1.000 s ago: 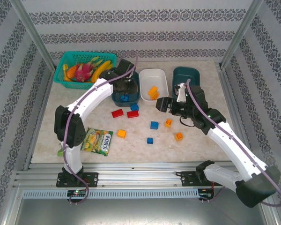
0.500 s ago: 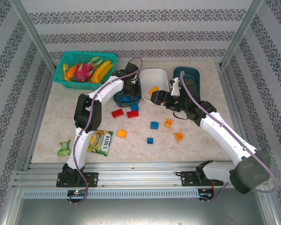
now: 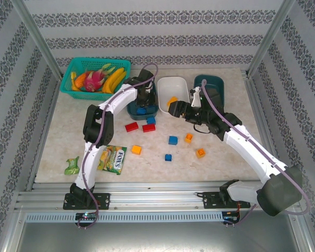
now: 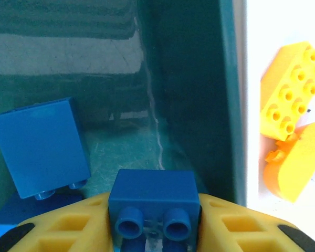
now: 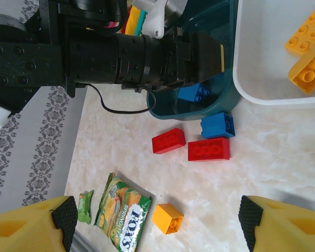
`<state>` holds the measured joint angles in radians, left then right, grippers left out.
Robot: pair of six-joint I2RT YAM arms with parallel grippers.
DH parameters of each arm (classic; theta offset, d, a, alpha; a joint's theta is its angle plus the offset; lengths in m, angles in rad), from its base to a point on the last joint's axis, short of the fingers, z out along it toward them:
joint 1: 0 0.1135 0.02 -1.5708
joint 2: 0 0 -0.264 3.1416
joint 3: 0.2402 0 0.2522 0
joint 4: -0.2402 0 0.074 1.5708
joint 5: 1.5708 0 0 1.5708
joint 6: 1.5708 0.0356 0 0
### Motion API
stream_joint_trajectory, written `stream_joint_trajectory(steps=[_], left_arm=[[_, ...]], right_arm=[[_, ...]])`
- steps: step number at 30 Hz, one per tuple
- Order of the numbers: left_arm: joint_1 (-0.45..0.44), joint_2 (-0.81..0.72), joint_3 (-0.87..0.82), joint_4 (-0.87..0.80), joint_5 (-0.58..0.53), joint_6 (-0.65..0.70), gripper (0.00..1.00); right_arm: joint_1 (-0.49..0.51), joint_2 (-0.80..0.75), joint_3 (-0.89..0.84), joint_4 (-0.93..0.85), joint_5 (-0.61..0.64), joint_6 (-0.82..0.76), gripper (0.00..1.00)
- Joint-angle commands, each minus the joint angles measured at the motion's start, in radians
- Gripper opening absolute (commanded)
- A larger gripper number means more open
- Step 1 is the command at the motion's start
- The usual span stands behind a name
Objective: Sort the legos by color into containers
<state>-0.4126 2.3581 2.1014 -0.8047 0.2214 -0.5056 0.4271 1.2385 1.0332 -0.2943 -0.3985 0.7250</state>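
The left pincer (image 4: 154, 223) grips a blue brick (image 4: 153, 193) low inside the left teal tub (image 4: 194, 79), beside a second blue brick (image 4: 39, 147). The right pincer (image 5: 157, 218) is wide open and holds nothing, near the white tub (image 5: 252, 58). This looks like the step of dropping blue in. Next, I think, the left fingers should let go, then lift out. Red bricks (image 3: 131, 126) wait on the tabletop (image 3: 152, 170).

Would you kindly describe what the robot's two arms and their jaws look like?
The left arm and right arm both have white links, black joints and a purple cable running alongside. The jaws are yellow with black pads.
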Motion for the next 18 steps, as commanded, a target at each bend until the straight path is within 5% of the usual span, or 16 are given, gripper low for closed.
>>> stream_joint_trajectory(steps=[1, 12, 18], left_arm=[[0.017, 0.017, 0.026, -0.042, 0.004, -0.002, 0.48], [0.016, -0.132, 0.002, -0.032, 0.002, -0.034, 0.6], [0.017, -0.398, -0.23, 0.014, -0.026, -0.099, 0.69]], right_arm=[[-0.004, 0.015, 0.02, 0.01, -0.02, -0.005, 0.82], [0.044, 0.03, 0.05, -0.122, 0.066, -0.132, 0.82], [0.171, 0.094, 0.094, -0.204, 0.165, -0.295, 0.82]])
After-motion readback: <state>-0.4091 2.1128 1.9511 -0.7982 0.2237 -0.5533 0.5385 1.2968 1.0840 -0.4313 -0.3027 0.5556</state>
